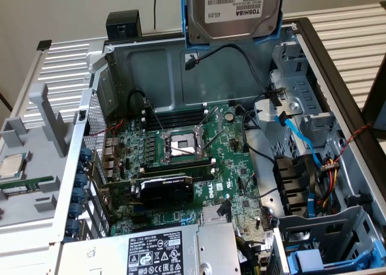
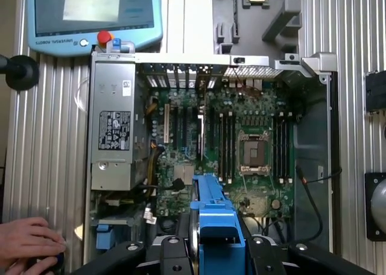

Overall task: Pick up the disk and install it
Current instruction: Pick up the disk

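Observation:
The disk [image 1: 236, 11], a silver Toshiba hard drive in a blue plastic carrier, hangs in the air above the far wall of the open computer case [image 1: 151, 64]. In the wrist view it shows edge-on as a blue carrier [image 2: 216, 218], held between the black fingers [image 2: 172, 254] of my gripper [image 2: 216, 251], which is shut on it. Below it lie the motherboard [image 2: 241, 136] and the bare CPU socket [image 2: 253, 151].
The grey power-supply box [image 1: 157, 251] fills the case's near end. Metal drive bays [image 1: 301, 124] with blue and coloured cables sit at the exterior view's right. A grey tray [image 1: 24, 166] with a CPU chip lies outside at the left. A teach pendant [image 2: 90, 15] and a person's hand [image 2: 30, 242] are beside the case.

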### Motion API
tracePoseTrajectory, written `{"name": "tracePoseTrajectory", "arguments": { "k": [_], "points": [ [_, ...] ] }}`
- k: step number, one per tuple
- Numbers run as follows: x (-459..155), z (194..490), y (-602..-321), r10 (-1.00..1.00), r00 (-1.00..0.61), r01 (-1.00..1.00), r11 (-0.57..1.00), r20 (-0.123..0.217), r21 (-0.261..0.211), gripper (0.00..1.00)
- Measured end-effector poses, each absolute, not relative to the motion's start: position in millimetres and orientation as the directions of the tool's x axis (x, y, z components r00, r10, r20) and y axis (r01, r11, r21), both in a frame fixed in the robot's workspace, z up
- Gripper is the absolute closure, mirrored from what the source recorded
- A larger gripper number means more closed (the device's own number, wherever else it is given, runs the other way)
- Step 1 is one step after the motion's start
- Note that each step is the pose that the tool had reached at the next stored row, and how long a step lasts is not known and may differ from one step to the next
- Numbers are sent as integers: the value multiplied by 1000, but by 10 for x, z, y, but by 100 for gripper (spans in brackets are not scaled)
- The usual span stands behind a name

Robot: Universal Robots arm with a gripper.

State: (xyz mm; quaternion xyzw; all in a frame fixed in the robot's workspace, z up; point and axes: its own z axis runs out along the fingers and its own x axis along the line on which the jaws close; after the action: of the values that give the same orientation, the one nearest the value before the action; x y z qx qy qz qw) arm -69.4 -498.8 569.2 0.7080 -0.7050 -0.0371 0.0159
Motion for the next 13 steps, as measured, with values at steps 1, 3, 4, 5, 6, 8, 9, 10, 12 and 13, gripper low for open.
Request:
{"name": "tracePoseTrajectory", "arguments": {
  "k": [1,3,4,5,6,8,9,10,12,13],
  "points": [
    [-675,5693,-4999,-1000,3,-997,-5,-31,78,63],
    [-641,5693,-5020,-999,3,-996,-6,-33,84,63],
    [-625,5693,-5033,-999,3,-996,-6,-34,86,63],
    [-608,5693,-5045,-999,3,-996,-6,-35,89,63],
    [-591,5693,-5059,-999,3,-996,-6,-36,91,63],
    [-558,5693,-5088,-999,2,-995,-6,-38,96,63],
    [-543,5693,-5104,-999,2,-995,-6,-39,98,63],
    [-529,5693,-5121,-999,2,-995,-6,-40,100,63],
    [-507,5693,-5157,-999,2,-995,-7,-42,103,63],
    [-494,5693,-5175,-999,2,-995,-7,-43,104,63]
  ]
}}
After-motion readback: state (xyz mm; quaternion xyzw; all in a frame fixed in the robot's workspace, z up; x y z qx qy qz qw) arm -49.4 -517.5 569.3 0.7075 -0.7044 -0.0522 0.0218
